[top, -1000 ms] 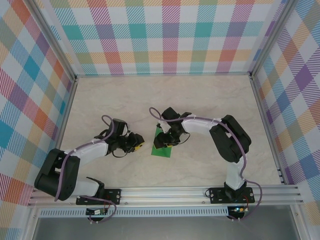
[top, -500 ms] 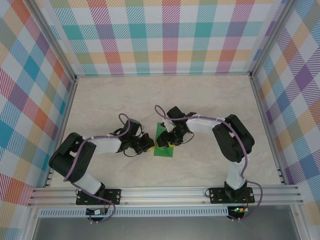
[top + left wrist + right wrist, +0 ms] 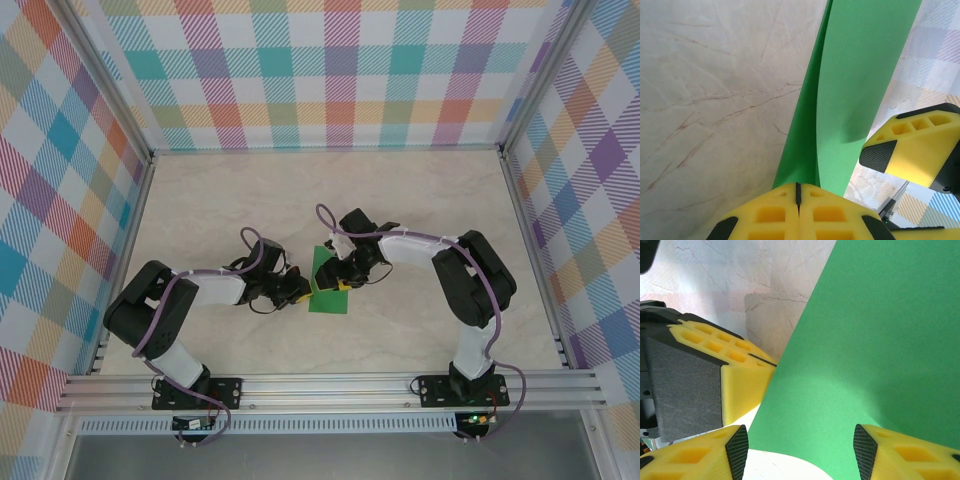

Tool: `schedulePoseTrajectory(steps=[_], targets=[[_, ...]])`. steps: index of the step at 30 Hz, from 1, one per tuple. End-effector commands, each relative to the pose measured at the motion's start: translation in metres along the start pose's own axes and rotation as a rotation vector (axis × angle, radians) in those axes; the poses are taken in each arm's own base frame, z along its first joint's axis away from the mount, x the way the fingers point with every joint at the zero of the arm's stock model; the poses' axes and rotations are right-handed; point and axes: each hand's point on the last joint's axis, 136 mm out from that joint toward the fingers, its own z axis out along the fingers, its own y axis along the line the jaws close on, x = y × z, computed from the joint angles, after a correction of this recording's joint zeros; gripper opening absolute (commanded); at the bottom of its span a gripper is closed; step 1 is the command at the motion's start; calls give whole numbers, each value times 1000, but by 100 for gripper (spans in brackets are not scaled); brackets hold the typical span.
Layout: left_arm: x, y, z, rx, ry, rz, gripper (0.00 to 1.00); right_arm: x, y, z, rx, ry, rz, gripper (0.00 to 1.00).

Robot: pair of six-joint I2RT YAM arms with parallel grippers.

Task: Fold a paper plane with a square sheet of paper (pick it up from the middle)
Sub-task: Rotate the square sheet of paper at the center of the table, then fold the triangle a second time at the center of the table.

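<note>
The left gripper (image 3: 298,291) is pinching the paper (image 3: 326,300). In its wrist view its two yellow fingers (image 3: 765,215) are pressing together with no gap, and the green sheet is running out from the seam between them and away ahead of the tips. Just ahead of the pinch the sheet is showing two layers, one lying over the other along a long edge. I judge that it is already folded at least once, and that the pinch is holding the layers lined up or sharpening the crease.

The right gripper (image 3: 343,281) is hanging just to the right of the left one, on the sheet's other side. Its fingers (image 3: 695,452) are standing well apart, and the flat green face is passing across the gap between them. They are not squeezing it, and I cannot tell whether either tip is touching it. The left gripper's fingers are meeting the sheet's edge just ahead and to the left of the right gripper's tips.

Working from opposite edges probably lets one gripper anchor the sheet while the other, spread, gets ready to take or turn a flap.

No container is playing a part here. The table (image 3: 420,200) is bearing most of the paper, which is lying between the two grippers. Whether the pinched edge is lifting off the surface I cannot tell.
</note>
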Motion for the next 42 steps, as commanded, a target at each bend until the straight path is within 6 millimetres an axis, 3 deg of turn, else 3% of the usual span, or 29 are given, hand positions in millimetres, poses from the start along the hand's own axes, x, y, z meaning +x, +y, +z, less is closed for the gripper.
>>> schedulePoseTrajectory(steps=[1,7,10,15,21,26,35,42], targets=[[7,-4,7,5,31,20,0,-3,7,-6,-31,-16,-3,60],[9,-1,10,-11,43,19,0,-13,12,-15,-39,-59,1,58],[8,-1,8,-22,38,24,0,-19,13,-22,-29,-92,7,53],[8,1,9,-31,39,24,0,-21,-6,-23,68,-111,55,39],[8,0,8,-32,40,27,0,-13,-41,-21,233,-106,142,30],[8,-4,6,-23,42,32,0,-3,-45,-8,204,-58,170,23],[14,-32,2,109,77,54,0,6,-57,5,215,-14,215,19],[17,-56,0,190,93,90,6,7,-57,6,207,-10,223,19]])
